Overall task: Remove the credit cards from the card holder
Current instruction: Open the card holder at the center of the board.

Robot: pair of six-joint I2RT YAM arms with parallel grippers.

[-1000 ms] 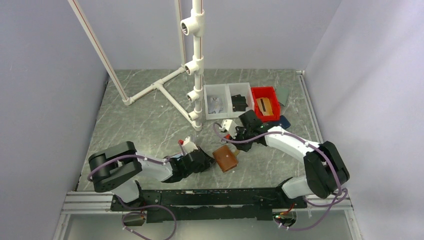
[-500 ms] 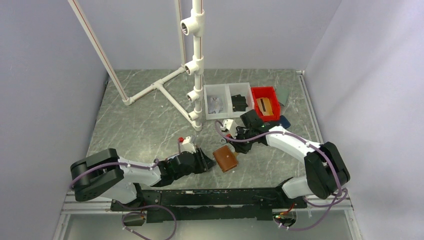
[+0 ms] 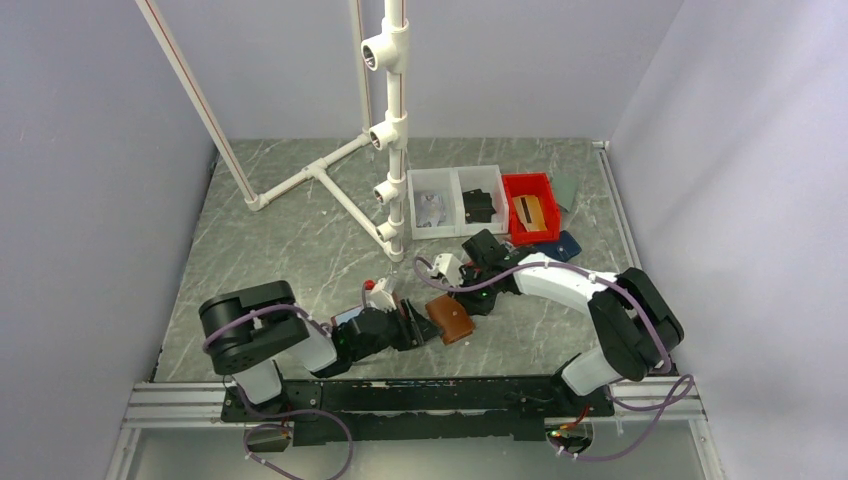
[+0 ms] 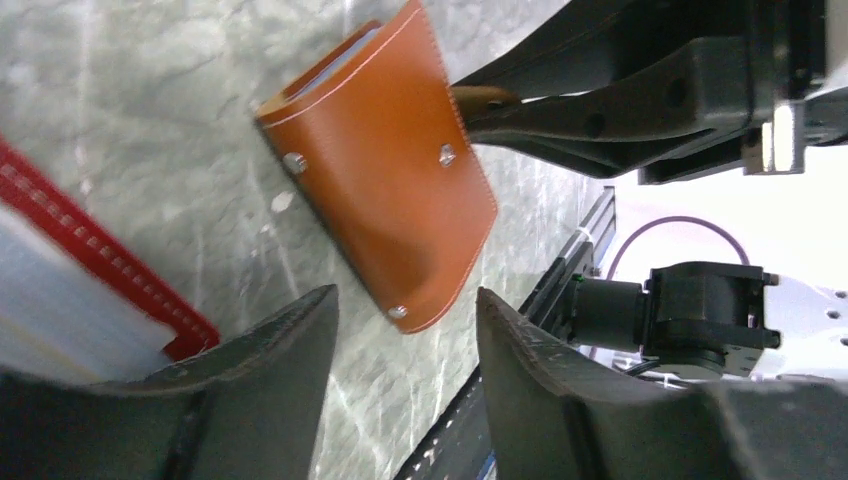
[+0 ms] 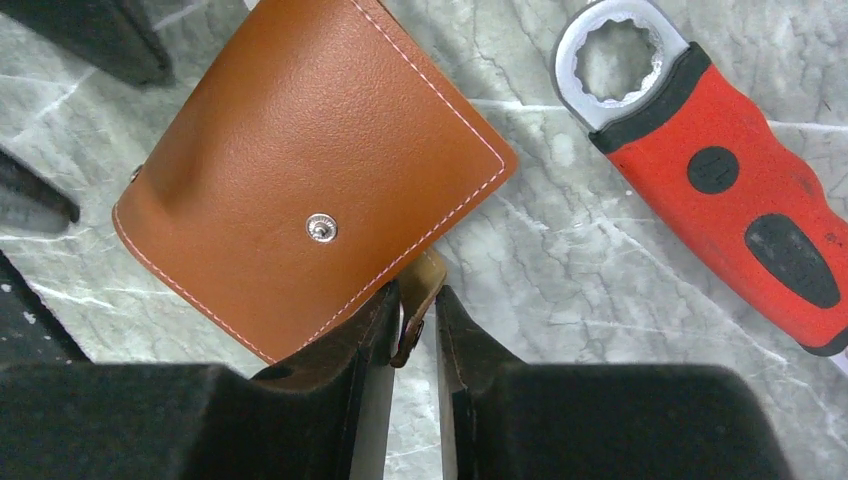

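Left wrist: cards (image 4: 335, 68) inside card holder (image 4: 385, 170)

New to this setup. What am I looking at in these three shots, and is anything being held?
Two small robot arms are bolted at the near edge of a marble-patterned table. The wide picture comes from a fixed camera above and behind them, with the left arm on the left and the right arm on the right. The other two pictures come from a camera on each wrist, looking out along that arm's own fingers.

On the table lie a brown leather card holder, a red-handled wrench, a white two-part bin, a red bin and a white pipe frame.

The right pincer pinches the card holder's strap. The left pincer is open and holds nothing; the card holder lies just ahead of it.
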